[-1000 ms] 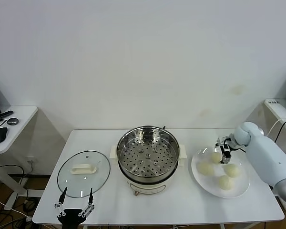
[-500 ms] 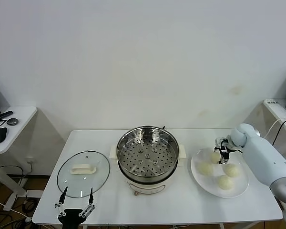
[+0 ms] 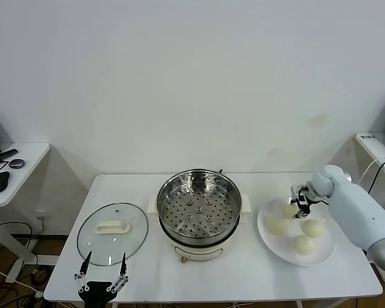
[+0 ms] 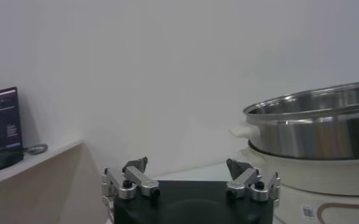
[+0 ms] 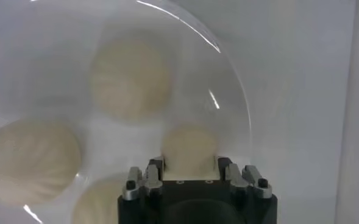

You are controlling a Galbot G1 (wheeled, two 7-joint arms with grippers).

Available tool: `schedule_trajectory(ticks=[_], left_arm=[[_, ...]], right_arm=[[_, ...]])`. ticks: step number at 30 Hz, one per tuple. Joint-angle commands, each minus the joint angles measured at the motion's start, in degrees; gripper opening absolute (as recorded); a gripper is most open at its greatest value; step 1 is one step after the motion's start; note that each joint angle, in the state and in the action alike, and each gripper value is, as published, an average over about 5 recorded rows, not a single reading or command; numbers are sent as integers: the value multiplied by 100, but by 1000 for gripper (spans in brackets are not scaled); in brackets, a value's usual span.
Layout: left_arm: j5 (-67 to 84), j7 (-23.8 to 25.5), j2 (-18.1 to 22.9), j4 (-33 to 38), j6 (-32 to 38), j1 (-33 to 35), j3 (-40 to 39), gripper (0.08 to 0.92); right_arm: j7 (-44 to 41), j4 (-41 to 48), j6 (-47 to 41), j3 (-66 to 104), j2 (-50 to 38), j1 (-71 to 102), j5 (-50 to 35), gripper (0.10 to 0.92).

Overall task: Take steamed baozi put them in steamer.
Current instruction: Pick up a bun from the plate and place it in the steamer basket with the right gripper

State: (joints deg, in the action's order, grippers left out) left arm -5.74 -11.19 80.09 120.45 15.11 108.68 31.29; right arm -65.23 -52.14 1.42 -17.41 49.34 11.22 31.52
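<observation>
Pale cream dough sits between the two fingers of the right gripper [image 3: 298, 206]: in the right wrist view the gripper [image 5: 190, 167] has a finger on either side of one steamed baozi [image 5: 189, 146], closed around it. This bun [image 3: 290, 210] is the one at the far edge of the white plate [image 3: 321, 256], on the side nearest the steamer. Whether it rests on the plate or is raised just off it cannot be told.

Three more baozi lie on the same plate — one toward the steamer side [image 3: 277, 226], one on the outer side [image 3: 312, 228] and one nearest the table's front edge [image 3: 303, 244]. They sit close together but apart from each other.

Just beside the plate, in the middle of the white table [image 3: 141, 183], stands the steamer [image 3: 199, 206], a shiny steel pot on a white base. Its perforated tray [image 3: 199, 215] is bare; no bun is in it.

Beyond the steamer, on the robot's left, a round glass lid [image 3: 112, 233] with a white handle lies flat on the table.

The left gripper [image 3: 102, 271] hovers at the table's front edge just in front of the lid — its fingers spread wide and holding nothing, as the left wrist view shows [image 4: 191, 176].
</observation>
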Motion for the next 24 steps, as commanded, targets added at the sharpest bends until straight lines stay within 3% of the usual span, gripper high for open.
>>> schedule_trajectory(ticks=[1, 6, 10, 19, 24], left_arm=[[2, 10, -20, 11, -4, -8, -11, 823], [21, 14, -43, 7, -2, -46, -22, 823], [46, 11, -56, 9, 7, -70, -20, 823], [99, 6, -116, 151, 14, -43, 51, 823], [99, 0, -96, 222, 13, -51, 89, 823]], right_arm=[[-280, -1198, -132, -561, -823, -376, -966, 536], [-515, -1946, -72, -1457, -1449, -1543, -1913, 543], [-553, -2082, 238, -2260, -1333, -2772, -2715, 546], [-521, -1843, 1408, -3632, 187, -4539, -3961, 543], [-334, -1864, 2212, -4282, 1174, -4656, -4021, 549]])
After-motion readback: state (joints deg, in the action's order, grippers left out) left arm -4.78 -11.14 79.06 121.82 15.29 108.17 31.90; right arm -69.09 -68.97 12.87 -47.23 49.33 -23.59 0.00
